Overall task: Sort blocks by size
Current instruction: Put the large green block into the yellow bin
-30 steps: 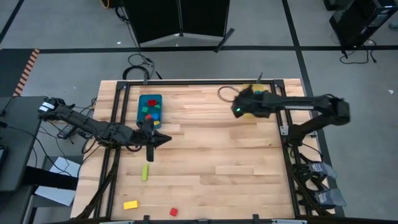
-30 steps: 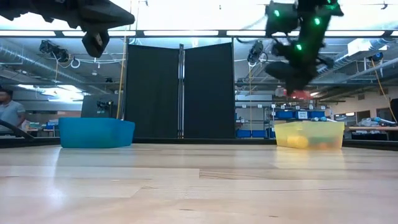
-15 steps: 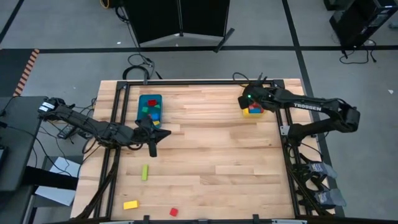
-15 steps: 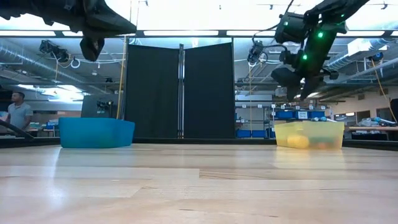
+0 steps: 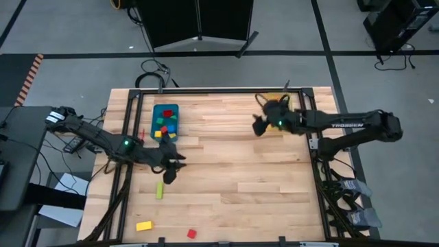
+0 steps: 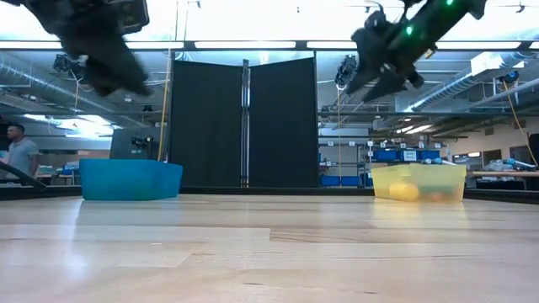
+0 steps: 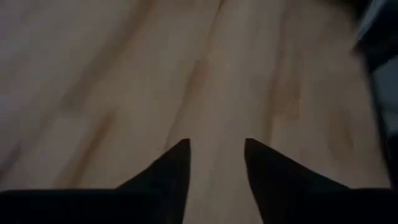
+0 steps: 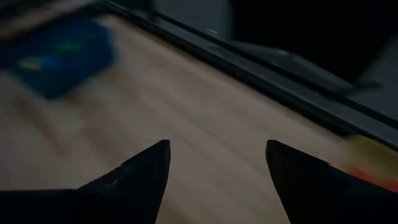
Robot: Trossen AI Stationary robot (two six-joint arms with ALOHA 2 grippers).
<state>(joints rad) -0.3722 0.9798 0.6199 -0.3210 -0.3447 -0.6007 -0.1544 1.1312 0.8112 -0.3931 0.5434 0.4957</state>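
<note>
**Both pincers up in the air, nothing gripped**

Left pincer (image 5: 169, 175) hanging over the left half of the surface (image 5: 226, 171), just past the near end of the blue bin (image 5: 165, 121) and right beside the green bar (image 5: 160, 190). Fingers (image 7: 176, 163) spread a little in the left wrist view, only bare wood showing between them, nothing pinched.

Right pincer (image 5: 258, 127) out over the far right part of the surface, just inward of the yellow bin (image 5: 280, 103) that sits by the far right corner. Fingers (image 8: 152, 163) spread wide in the right wrist view, empty too. Same view catching the blue bin (image 8: 62, 56) across the wood and a bit of the yellow bin (image 8: 372, 160) off to the side, all blurry.

Blocks: a bunch already in the blue bin, red, green and yellow ones (image 5: 164, 122) visible from above. Some more in the yellow bin, mostly hidden under the right arm, so can't really count those. Loose on the surface: the green bar near the left edge, then a yellow bar (image 5: 144, 226) and a little red cube (image 5: 191, 234) down by the near edge, left side.

Low view: both bins resting on the far side of the surface, blue (image 6: 130, 179) and yellow (image 6: 418, 181), arms well above them. Person (image 6: 17, 156) standing in the room behind.
</note>
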